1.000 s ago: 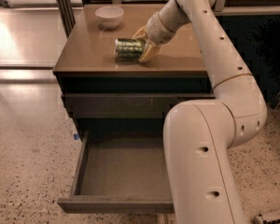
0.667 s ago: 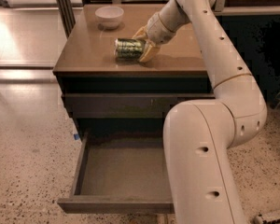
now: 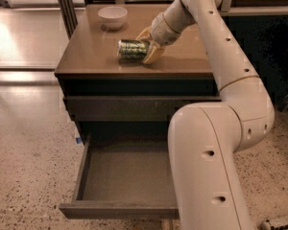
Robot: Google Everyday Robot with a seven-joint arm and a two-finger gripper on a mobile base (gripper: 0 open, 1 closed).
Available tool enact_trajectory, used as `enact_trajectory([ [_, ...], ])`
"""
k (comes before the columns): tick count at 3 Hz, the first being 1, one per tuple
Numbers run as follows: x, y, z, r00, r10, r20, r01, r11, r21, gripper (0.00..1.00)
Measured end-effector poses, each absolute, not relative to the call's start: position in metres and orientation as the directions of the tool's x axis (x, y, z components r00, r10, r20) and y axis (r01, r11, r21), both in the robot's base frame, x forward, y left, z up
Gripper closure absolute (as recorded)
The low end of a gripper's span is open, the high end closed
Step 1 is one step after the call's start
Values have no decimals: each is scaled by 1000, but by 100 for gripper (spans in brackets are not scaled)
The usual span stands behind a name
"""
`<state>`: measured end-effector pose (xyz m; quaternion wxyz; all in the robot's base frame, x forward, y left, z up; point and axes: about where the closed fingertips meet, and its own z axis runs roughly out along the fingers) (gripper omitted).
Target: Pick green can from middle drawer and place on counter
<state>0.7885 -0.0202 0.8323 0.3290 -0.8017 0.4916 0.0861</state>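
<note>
One green can (image 3: 133,50) lies on its side on the worktop (image 3: 86,51), not far from the front edge, above the open middle drawer (image 3: 127,176). The end effector (image 3: 148,44) sits right at the can's right end, and I cannot tell if it grips the can or not. To finish well, I think it should lift softly straight up, so the round can does not roll.
</note>
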Motion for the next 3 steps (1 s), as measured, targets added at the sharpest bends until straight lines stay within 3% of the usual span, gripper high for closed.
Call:
enact_trajectory([
  [1, 788, -20, 832, 502, -732, -462, -845, -300, -443, 30],
  [2, 789, -20, 832, 502, -732, -462, -845, -300, -443, 0],
  [3, 789, -20, 832, 502, -732, -462, -845, -300, -443, 0],
])
